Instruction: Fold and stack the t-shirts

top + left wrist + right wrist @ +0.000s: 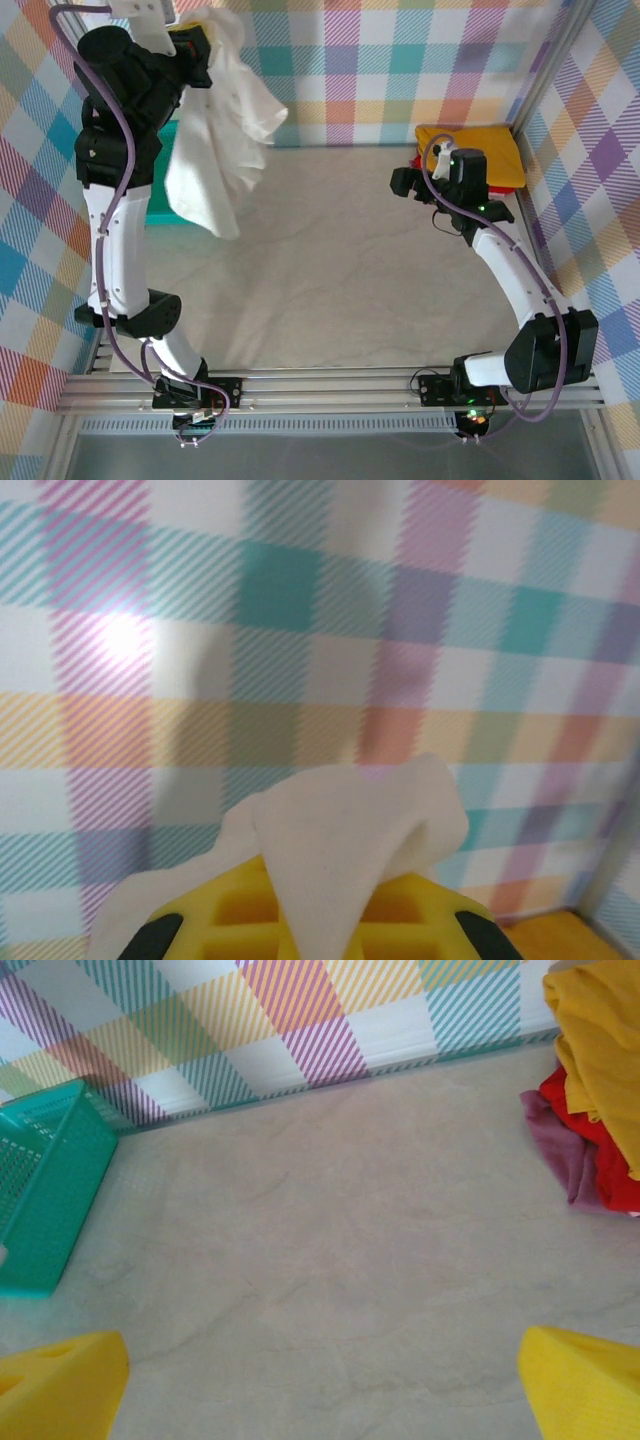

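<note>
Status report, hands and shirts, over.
Left hand shut on thin white cloth t-shirt, held aloft. Right hand open, empty. Mustard-yellow cloth t-shirt atop red t-shirt, far right. Teal mesh basket left.

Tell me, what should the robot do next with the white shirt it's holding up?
Probably lower the white t-shirt onto the bare table: the left gripper pinches it bunched in the air, so it can't be folded until laid flat.

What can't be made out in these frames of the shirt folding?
- Basket: top view, mostly hidden behind the left arm and the hanging white shirt; right wrist view, cut by the left edge.
- Red shirt: right wrist view, buried under the yellow shirt, cut by the right edge.
- Left gripper: left wrist view, tips covered by the white shirt.
</note>
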